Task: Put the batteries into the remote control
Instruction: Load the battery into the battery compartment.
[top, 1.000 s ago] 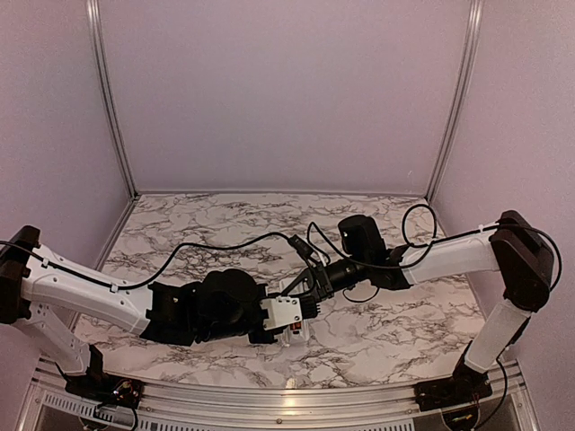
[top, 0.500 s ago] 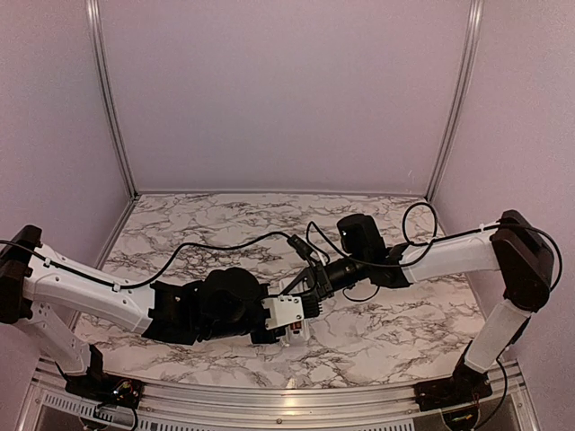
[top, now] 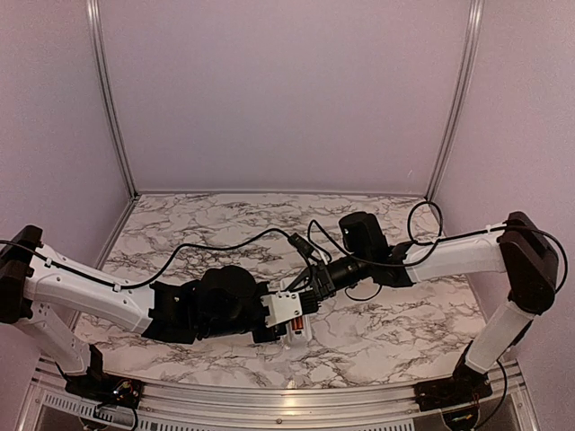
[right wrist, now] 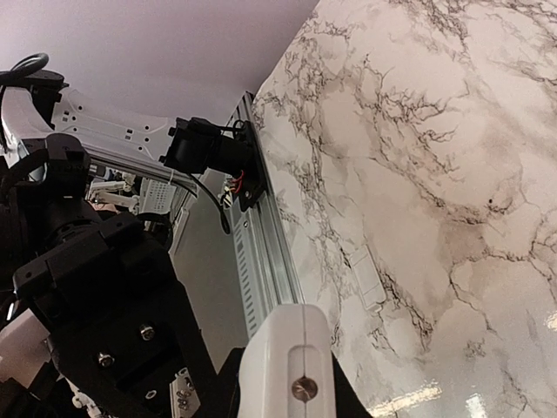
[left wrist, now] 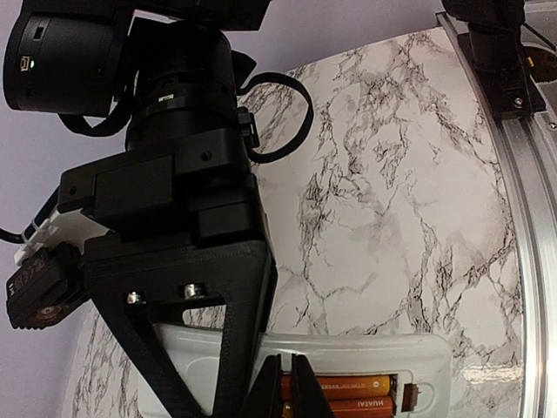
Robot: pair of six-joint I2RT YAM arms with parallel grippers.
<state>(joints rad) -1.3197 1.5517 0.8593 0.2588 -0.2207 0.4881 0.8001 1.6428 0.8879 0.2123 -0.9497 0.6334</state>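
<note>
Our left gripper (left wrist: 287, 387) has pinched shut since a second ago, its tips over the batteries (left wrist: 352, 394) lying side by side in the recess of the remote control (left wrist: 418, 353). Our right gripper (left wrist: 204, 392) clamps the remote control across its sides.

light: soft, even | glare: marble table (right wrist: 418, 218) near edge (small bright specks) | edges: wide-angle bend
</note>
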